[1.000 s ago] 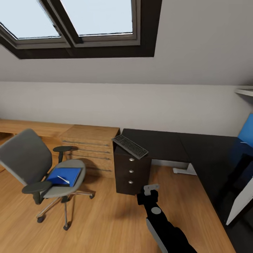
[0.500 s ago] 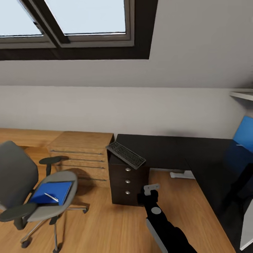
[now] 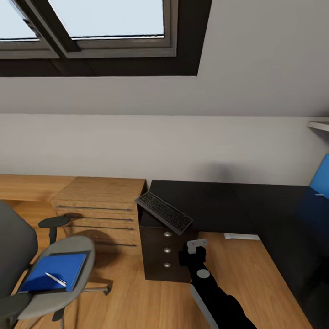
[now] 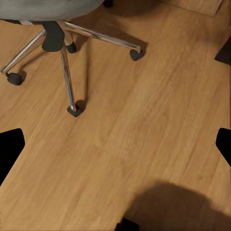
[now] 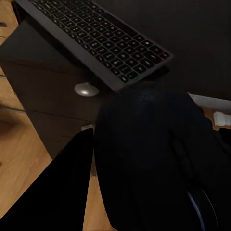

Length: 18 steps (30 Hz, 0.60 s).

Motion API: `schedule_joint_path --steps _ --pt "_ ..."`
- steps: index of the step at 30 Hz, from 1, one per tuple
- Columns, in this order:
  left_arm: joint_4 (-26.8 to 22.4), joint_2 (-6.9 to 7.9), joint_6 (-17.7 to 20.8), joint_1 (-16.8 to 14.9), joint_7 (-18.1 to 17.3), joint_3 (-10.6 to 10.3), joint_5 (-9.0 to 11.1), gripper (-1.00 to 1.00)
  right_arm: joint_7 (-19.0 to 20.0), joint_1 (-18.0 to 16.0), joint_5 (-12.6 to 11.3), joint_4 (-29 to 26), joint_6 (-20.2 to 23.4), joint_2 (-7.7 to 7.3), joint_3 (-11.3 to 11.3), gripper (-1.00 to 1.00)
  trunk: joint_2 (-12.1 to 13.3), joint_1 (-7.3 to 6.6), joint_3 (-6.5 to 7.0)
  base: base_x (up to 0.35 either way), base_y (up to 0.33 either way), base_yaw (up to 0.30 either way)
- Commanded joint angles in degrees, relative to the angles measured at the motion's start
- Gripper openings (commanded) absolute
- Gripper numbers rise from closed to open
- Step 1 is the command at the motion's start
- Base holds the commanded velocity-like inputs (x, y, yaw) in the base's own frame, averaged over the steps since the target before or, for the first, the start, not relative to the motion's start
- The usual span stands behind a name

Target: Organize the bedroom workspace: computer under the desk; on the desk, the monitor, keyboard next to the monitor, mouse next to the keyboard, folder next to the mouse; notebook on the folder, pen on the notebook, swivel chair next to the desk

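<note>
Clamped in the right gripper point(image 3: 193, 256), just short of the desk's drawer end: small black oval plastic mouse point(image 5: 144, 159). Probably light, hard, slick-shelled; best pinched across its flanks. Left gripper point(image 4: 115, 149) spread wide over bare floor left of the desk. Also left of the desk: bright blue flat folder point(image 3: 54, 272) under slim white pen point(image 3: 55, 279), on grey padded swivel chair point(image 3: 45, 299). Overhanging the corner of the glossy black desk point(image 3: 219, 201): long slim dark keyboard point(image 3: 164, 211). Three dark drawers point(image 3: 167, 250) closed, contents hidden.

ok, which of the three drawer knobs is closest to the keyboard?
The top knob: it sits just under the edge of the keyboard at the corner of the desk. The other two are lower down the drawer front.
</note>
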Motion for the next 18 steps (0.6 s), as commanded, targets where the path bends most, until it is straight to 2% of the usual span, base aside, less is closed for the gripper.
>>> schedule_joint_path --steps 1,6,18 --pt "0.04 0.02 -0.20 -0.04 0.12 -0.22 0.42 1.00 -0.39 -0.06 -0.51 -0.19 0.19 -0.04 0.16 -1.00 -0.07 0.05 -0.09 0.324 0.003 0.000" --pt "1.56 0.02 -0.15 -0.04 0.31 -0.94 0.42 1.00 -0.45 0.09 -0.57 -1.64 0.19 -0.78 0.09 -1.00 -0.07 0.05 -0.09 0.325 -0.010 0.000" --pt "2.08 0.02 -0.13 -0.04 0.34 -1.05 0.42 1.00 -0.39 0.20 -0.66 -2.46 -0.07 -2.24 -0.09 -1.00 -0.07 0.05 -0.09 0.316 -0.162 0.000"
